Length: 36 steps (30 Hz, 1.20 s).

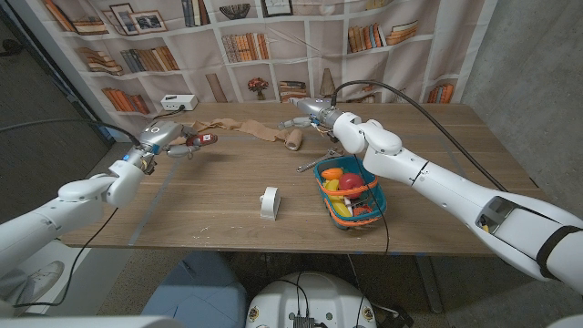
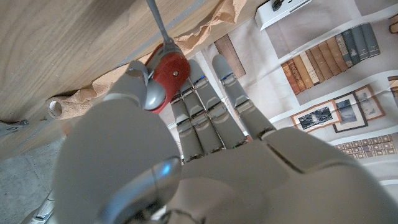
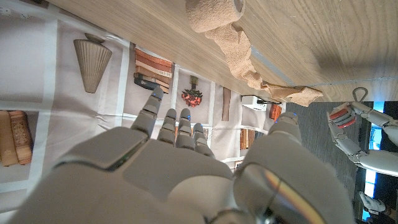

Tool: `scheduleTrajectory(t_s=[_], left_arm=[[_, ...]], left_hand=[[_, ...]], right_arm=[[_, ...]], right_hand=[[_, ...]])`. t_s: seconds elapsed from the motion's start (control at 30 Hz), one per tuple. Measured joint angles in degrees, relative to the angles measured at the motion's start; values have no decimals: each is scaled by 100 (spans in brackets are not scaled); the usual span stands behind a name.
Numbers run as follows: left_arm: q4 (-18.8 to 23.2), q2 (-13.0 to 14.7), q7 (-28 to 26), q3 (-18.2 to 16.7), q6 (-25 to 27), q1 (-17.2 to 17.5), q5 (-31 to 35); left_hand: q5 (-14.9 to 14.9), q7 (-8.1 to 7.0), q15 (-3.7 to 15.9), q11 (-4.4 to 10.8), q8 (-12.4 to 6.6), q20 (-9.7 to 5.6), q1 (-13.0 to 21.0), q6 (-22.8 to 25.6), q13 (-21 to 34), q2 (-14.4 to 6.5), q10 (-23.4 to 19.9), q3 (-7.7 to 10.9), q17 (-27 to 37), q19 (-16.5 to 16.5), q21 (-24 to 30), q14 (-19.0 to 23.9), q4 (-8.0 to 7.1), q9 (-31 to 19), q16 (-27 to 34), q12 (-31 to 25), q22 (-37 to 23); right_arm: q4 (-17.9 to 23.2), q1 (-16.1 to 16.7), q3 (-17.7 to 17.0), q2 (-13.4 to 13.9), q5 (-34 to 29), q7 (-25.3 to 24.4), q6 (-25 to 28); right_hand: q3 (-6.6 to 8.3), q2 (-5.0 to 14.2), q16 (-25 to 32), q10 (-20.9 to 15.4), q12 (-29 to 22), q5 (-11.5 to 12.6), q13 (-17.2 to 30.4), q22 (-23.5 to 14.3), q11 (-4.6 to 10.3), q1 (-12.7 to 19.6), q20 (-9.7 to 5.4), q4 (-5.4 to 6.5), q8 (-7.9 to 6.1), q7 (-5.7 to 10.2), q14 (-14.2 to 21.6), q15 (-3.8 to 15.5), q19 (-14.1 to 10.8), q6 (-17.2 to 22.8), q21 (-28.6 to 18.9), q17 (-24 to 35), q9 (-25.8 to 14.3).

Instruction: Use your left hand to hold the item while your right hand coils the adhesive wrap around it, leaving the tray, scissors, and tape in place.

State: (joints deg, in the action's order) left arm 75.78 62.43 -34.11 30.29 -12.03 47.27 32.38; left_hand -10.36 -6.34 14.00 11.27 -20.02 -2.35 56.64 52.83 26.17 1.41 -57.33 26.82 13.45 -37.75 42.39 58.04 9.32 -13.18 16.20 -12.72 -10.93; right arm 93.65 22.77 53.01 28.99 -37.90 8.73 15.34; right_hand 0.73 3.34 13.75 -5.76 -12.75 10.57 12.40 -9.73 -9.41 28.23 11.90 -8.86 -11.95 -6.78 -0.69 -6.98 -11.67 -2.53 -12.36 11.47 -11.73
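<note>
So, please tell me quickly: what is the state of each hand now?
Left hand: holding the red-handled tool between thumb and fingers.
Right hand: open, holding nothing, above the tan wrap roll.

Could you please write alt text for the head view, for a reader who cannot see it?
The left hand holds a red-handled tool above a wooden table; the right hand hovers near a tan wrap roll.

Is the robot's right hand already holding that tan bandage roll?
No, the right hand hovers with fingers spread and nothing in them, while the bandage roll lies apart on the table.
</note>
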Motion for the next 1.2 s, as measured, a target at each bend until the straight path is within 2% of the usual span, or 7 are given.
scheduleTrajectory(t_s=[0.33, 0.77, 0.9, 1.07, 1.2], left_arm=[[-48, -57, 0, 31, -16, -26, -20], [-87, -102, 10, 61, -16, -86, -31], [-92, -111, 18, 69, -14, -100, -32], [-95, -117, 27, 73, -7, -110, -36], [-102, -120, 36, 80, 5, -115, -42]], left_hand=[[-9, -1, 0, 1, 17, 0, 0, -1, -3, 0, -1, 0, -1, 0, 22, 0, 0, -1, 0, 3, 0], [-26, 14, -12, -1, 46, 0, 1, 84, 1, 1, -39, -8, -1, -1, 66, 13, 8, -1, 0, 17, 0], [-26, 8, -30, -11, 29, 0, 1, 93, -7, 1, -51, -15, -1, -1, 66, 31, 15, -1, 0, 20, 13], [-25, 8, -30, -11, 28, 0, 1, 93, -16, 1, -50, -15, -1, -1, 66, 31, 15, -1, 0, 21, 28], [-23, 8, -30, -11, 28, 0, 1, 93, -11, 1, -50, -15, -1, -1, 94, 31, 15, -1, 0, 21, 28]], right_arm=[[-181, -100, 84, -128, -16, -34, 62], [-560, -293, 258, -337, -33, -106, 127], [-658, -346, 306, -390, -33, -109, 131], [-816, -426, 386, -475, -33, -119, 139], [-977, -493, 465, -560, -23, -131, 165]], right_hand=[[18, 0, 0, 30, 5, 0, 0, 0, -29, 45, 27, -17, 31, 3, -31, -31, -28, -77, 0, 0, -15], [32, -138, -44, 30, 1, 0, 0, 0, -29, 187, 27, -32, 30, 3, -27, -27, -27, -76, 71, 0, -15], [31, -120, -44, 31, 1, 0, 0, 0, -31, 210, 27, -32, 8, 3, -62, -61, -27, -76, 71, 0, -14], [31, -150, -44, 47, 0, 0, 0, 0, -72, 240, 27, -31, 8, 3, -51, -72, -27, -76, 93, 0, -14], [31, -181, -44, -14, 0, 0, 0, 0, -216, 271, 28, -31, -15, -7, 19, -248, 17, -22, 117, 9, -14]])
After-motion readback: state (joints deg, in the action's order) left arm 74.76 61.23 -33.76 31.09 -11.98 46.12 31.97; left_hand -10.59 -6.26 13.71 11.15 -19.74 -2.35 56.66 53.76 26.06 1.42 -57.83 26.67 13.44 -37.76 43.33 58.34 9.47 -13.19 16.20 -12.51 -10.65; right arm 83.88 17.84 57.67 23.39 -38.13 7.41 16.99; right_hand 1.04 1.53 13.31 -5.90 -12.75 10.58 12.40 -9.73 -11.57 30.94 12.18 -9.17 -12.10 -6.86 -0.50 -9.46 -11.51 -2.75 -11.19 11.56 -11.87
